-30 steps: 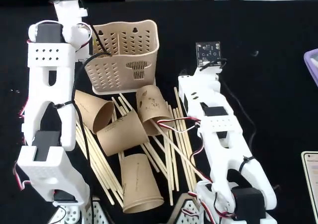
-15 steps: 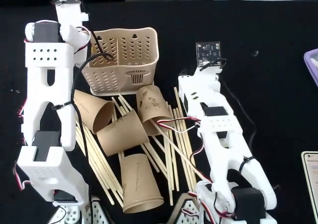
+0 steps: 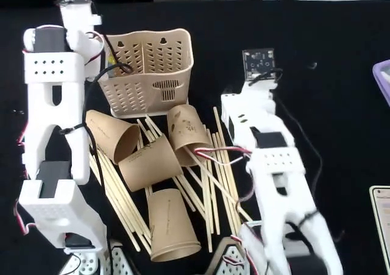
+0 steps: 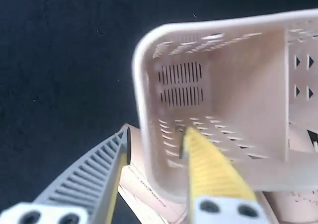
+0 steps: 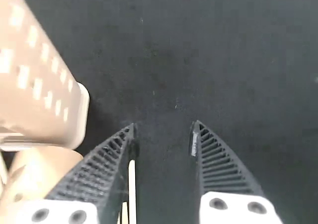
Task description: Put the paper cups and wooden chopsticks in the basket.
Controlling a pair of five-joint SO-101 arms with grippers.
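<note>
Left gripper point(image 4: 155, 134): opening astride one wall of the beige perforated plastic basket point(image 3: 152, 86), near a rounded corner. Its yellow finger is inside and its grey finger outside.

Right gripper point(image 5: 163, 132): fingers spread with nothing between them, over the bare black table cloth point(image 3: 335, 43). The basket's outer corner is just off to one side.

Four brown paper cups point(image 3: 149, 162) lie on their sides on the cloth, back of both grippers and between the arms, outside the basket. Three touch in a cluster; the fourth lies nearer the arm bases.

Pale wooden chopsticks point(image 3: 228, 171) are scattered under and around the cups. One lies beside a right gripper finger.
</note>
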